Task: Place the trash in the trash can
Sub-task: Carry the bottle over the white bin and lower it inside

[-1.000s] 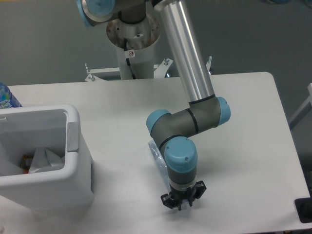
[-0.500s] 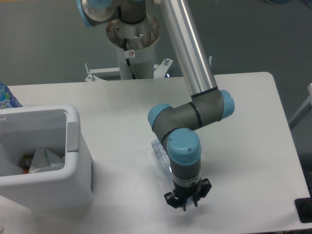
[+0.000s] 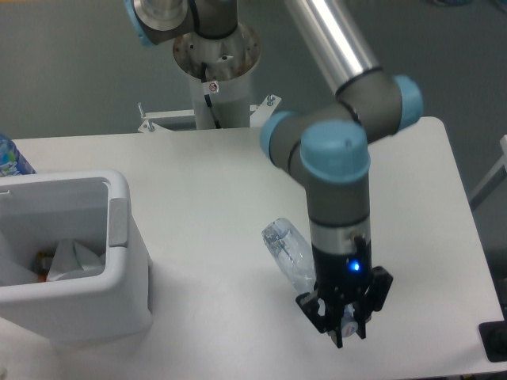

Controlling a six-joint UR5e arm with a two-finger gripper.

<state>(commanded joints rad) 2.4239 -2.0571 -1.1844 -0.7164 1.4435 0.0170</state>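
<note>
The flattened clear bottle (image 3: 288,252), one piece of the trash, hangs tilted well above the table right of centre. Its lower end runs into my gripper (image 3: 345,323), which points down near the table's front edge and is shut on that end; a pale bit shows between the fingers. The white trash can (image 3: 119,207) stands at the left edge, well apart from the gripper. Inside it lies whitish crumpled trash (image 3: 71,261) with something orange beside it.
The arm's base column (image 3: 214,79) rises behind the table's far edge. A blue-labelled bottle top (image 3: 9,158) peeks in at the far left behind the bin. A black object (image 3: 494,340) sits off the table's front right corner.
The arm has swung right and risen toward the camera. The bottle, half hidden behind the wrist before, has come along with the gripper and now shows tilted in view left of the wrist.
</note>
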